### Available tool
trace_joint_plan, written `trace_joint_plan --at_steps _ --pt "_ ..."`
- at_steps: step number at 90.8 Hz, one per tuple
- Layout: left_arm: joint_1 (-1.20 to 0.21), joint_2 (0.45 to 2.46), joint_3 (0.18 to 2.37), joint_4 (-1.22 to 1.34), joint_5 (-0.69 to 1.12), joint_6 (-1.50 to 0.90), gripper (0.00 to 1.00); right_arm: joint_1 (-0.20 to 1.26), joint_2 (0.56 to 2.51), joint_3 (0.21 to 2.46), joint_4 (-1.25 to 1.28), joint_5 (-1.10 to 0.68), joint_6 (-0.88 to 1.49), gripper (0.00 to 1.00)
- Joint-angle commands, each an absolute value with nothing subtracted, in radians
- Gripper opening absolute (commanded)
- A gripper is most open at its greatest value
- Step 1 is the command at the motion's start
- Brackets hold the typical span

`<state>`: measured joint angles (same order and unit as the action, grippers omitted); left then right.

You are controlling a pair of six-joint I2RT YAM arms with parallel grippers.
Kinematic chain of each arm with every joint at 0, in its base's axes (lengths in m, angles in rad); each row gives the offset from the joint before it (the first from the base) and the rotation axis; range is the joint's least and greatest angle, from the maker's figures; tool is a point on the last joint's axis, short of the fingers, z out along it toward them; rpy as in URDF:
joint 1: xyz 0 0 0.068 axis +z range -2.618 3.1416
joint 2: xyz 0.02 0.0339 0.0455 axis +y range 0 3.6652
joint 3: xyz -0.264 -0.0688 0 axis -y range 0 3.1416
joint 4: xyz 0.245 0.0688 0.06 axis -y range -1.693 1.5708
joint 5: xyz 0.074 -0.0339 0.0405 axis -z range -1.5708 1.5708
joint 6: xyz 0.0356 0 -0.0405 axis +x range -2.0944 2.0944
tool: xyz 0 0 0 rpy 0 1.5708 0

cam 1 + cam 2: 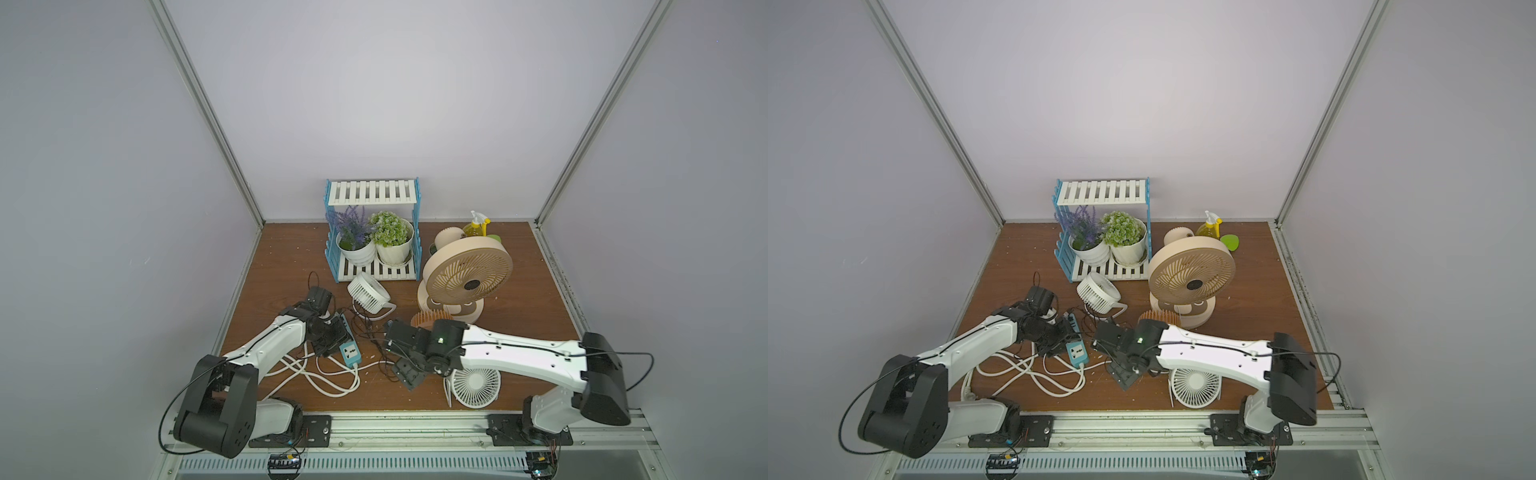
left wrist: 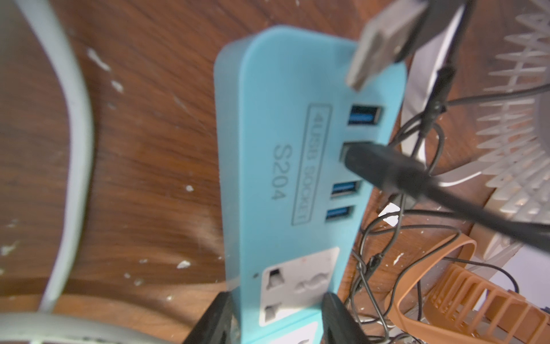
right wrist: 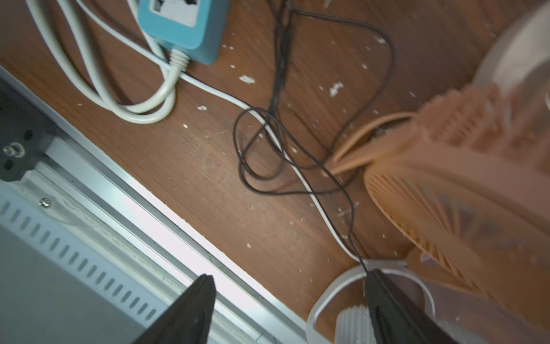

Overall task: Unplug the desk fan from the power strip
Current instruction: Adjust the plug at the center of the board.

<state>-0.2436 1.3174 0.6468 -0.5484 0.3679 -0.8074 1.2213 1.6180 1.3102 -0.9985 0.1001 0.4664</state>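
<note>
Now hold power strip (image 2: 268, 178) flat on counter (image 2: 134, 149) with left fingers (image 2: 214, 321) clamped across its sides. Bring wide-open, empty right fingers (image 3: 395, 309) from near strip's cord end to black plug (image 2: 384, 169) seated in strip's USB row; pinch plug body, not wire (image 2: 476, 211); pull straight out along port.

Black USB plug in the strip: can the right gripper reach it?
Probably yes: the black USB plug juts uncovered from the teal-blue power strip; left gripper clamps farther along; right gripper is open.
</note>
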Motion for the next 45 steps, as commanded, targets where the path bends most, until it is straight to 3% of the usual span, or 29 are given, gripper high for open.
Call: trace_joint_plan --at_steps 1,9,45 --pt "-0.231 1.355 0.593 -0.578 0.259 -0.807 0.5 1.199 1.697 1.372 -0.913 0.023 0.315 0.7" --pt "-0.232 1.345 0.588 -0.581 0.253 -0.807 0.5 1.166 1.757 1.383 -0.891 -0.017 0.264 0.61" --pt "-0.232 1.328 0.573 -0.572 0.254 -0.823 0.5 1.114 1.885 1.43 -0.915 0.086 0.096 0.5"
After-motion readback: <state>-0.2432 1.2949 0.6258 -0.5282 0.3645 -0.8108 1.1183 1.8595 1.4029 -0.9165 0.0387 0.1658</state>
